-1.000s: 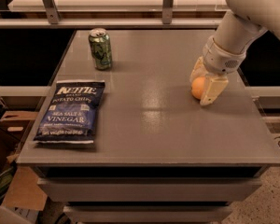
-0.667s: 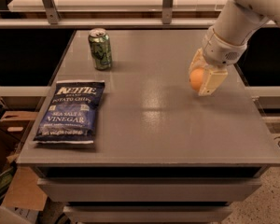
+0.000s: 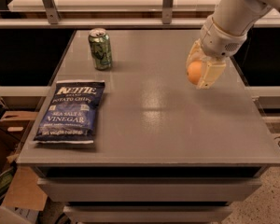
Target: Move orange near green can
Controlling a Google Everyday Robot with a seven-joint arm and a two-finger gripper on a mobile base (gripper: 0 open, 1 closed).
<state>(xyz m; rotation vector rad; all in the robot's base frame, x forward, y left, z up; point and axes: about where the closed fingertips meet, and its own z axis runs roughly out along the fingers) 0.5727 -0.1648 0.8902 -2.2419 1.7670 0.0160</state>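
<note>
The orange [image 3: 194, 72] is a small round fruit held between the pale fingers of my gripper [image 3: 199, 73], lifted above the right side of the grey table [image 3: 149, 115]. The gripper is shut on it. The green can [image 3: 100, 49] with pale swirly markings and a silver top stands upright at the table's back left, well to the left of the gripper and the orange.
A blue chip bag [image 3: 71, 112] lies flat at the table's front left. A rail and shelf run along behind the table. Cardboard boxes [image 3: 9, 190] sit on the floor at the lower left.
My gripper has lifted the orange off the table and carried it up and slightly towards the back. The can and the chip bag have not moved.
</note>
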